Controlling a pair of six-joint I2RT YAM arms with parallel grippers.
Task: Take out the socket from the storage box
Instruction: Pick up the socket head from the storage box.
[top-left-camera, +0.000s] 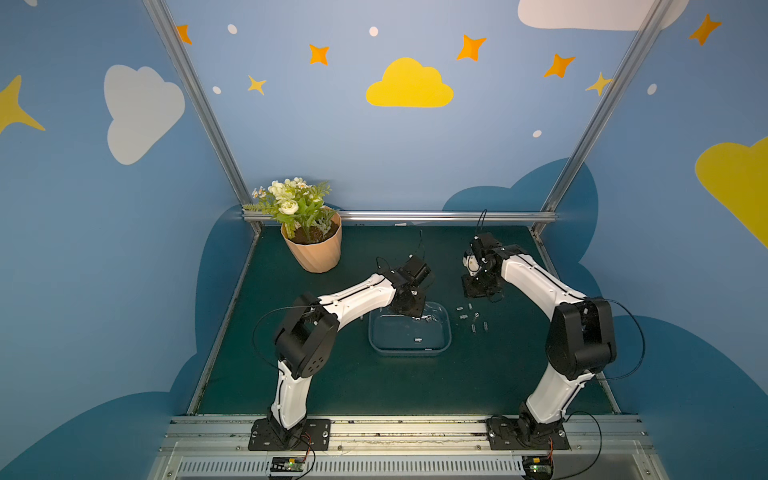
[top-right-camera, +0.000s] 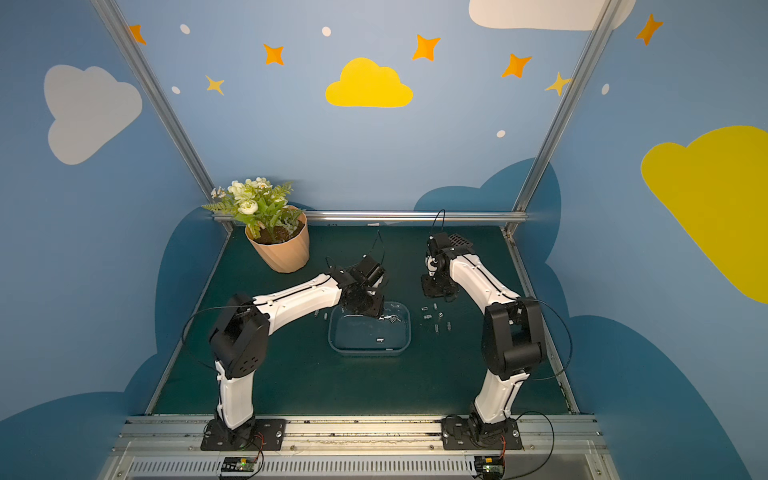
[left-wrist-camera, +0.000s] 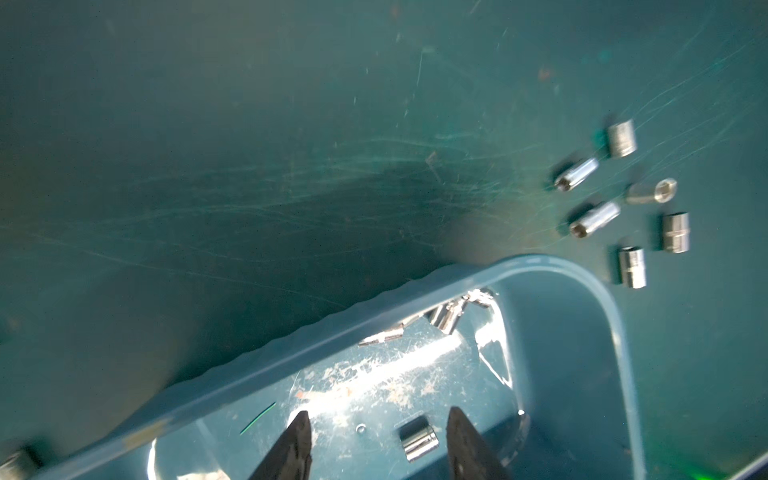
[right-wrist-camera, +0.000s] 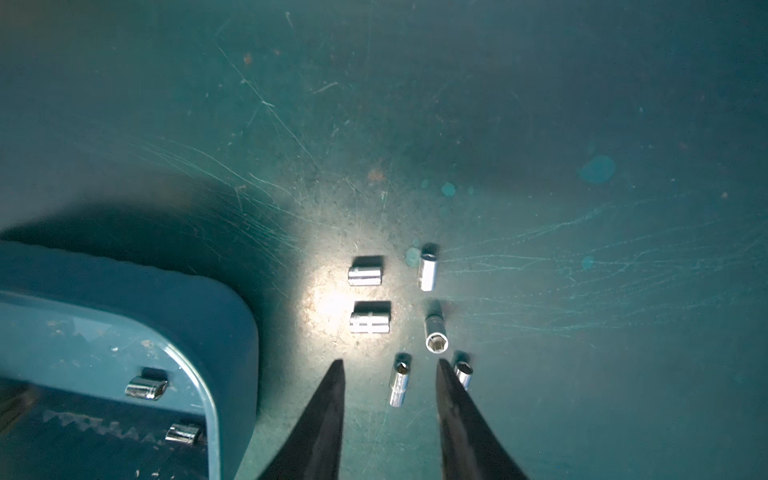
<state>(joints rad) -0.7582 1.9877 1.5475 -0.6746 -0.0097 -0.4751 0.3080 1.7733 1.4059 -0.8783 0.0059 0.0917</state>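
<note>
Left gripper (left-wrist-camera: 376, 432) sits over the storage box (left-wrist-camera: 415, 297), jaws part-open and empty, still above the sockets. Right gripper (right-wrist-camera: 390, 374), part-open and empty, hovers above loose sockets (right-wrist-camera: 370, 322) on the desk (right-wrist-camera: 540, 124).

A peach ribbed flowerpot (top-left-camera: 318, 253) stands at the far left corner of the dark green desk (top-left-camera: 374, 382), holding soil and a bunch of white flowers (top-left-camera: 293, 203) with green fern leaves. In the wrist views the desk's surface (right-wrist-camera: 540, 124) shows many fine pale scratches. A silver bar (top-left-camera: 415, 215) runs along the far edge, a metal rail (top-left-camera: 407, 432) along the near edge. Blue walls (top-left-camera: 332, 137) around carry a yellow cloud (top-left-camera: 409, 85) and orange stars (top-left-camera: 319, 54).
</note>
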